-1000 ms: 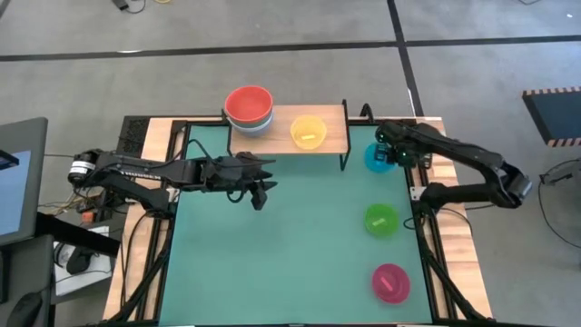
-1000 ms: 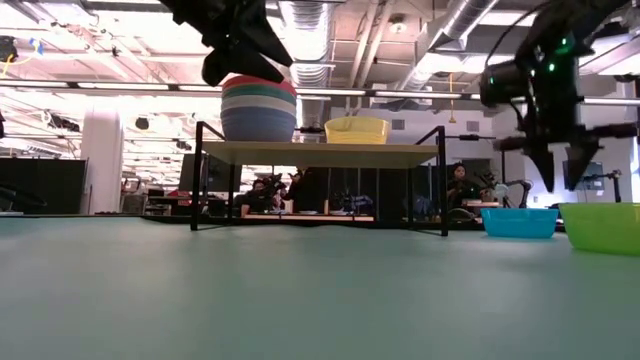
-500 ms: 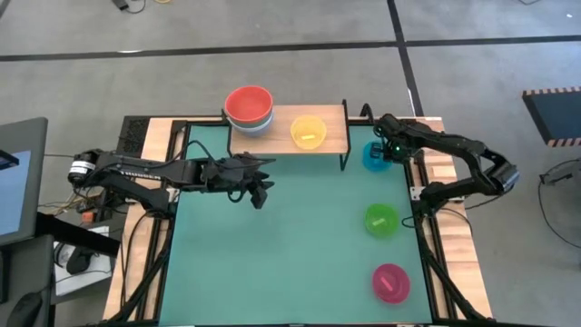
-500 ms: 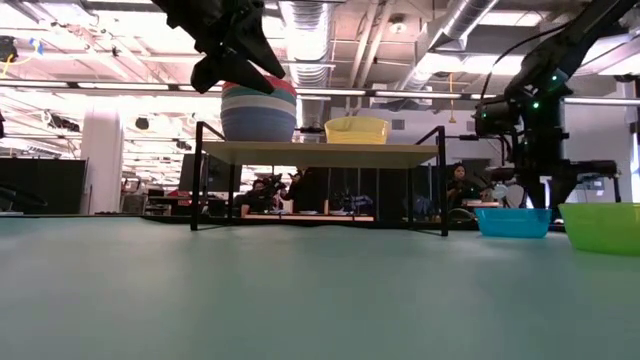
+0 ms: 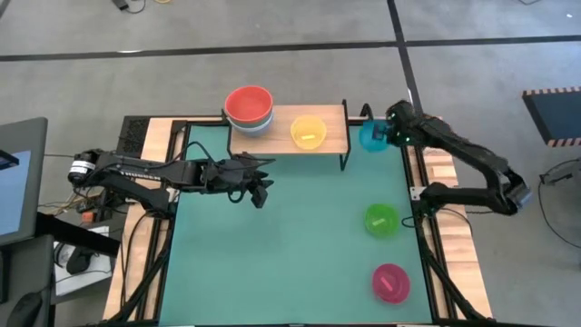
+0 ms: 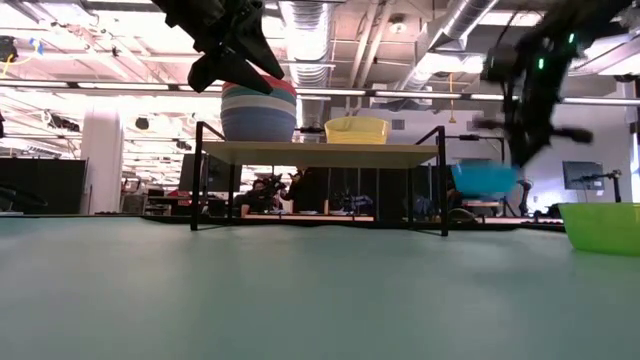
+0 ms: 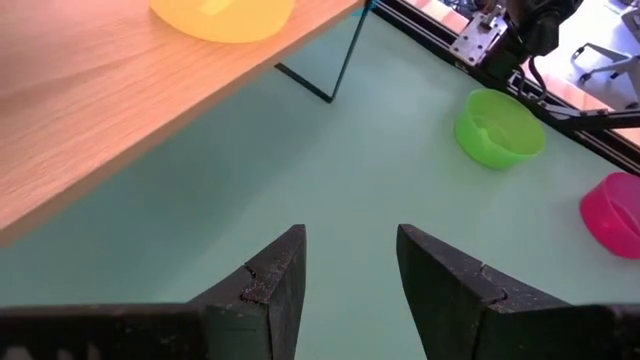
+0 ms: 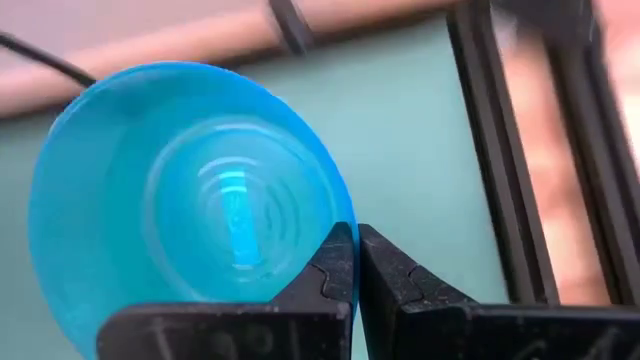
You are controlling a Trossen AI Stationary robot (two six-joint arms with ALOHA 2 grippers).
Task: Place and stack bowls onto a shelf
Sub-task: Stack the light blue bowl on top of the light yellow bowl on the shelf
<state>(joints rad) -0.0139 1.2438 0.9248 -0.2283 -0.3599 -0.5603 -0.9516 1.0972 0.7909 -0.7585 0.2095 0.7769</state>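
Observation:
The shelf (image 5: 334, 136) stands at the table's far edge. On its left end is a stack of bowls topped by a red one (image 5: 249, 102); a yellow bowl (image 5: 308, 131) sits beside it. Just right of the shelf my right gripper (image 5: 388, 134) is shut on the cyan bowl (image 5: 370, 136), which hangs above the mat (image 6: 484, 178). My left gripper (image 5: 259, 186) hovers open over the mat, near side of the shelf, with nothing between its fingers (image 7: 350, 270). The green bowl (image 5: 381, 220) and the magenta bowl (image 5: 391, 282) rest on the mat along the right side. My right gripper pinches the cyan bowl's rim (image 8: 338, 228) with one finger inside the bowl and one outside its wall. The fingers come from above, slanting in from the table's right. The bowl is lifted clear of the mat and hangs tilted below the fingers (image 6: 484, 178).
The shelf's thin black legs (image 6: 443, 180) stand close to the held bowl. Black frame rails (image 5: 419, 195) run along the table's right edge. Open green mat (image 5: 300, 254) lies in the middle and near the front. People and equipment show in the room behind.
My right gripper has come down on the cyan bowl, shut on its rim and lifted it off the mat, carrying it up and toward the far edge beside the shelf's right end. The bowl now hangs tilted.

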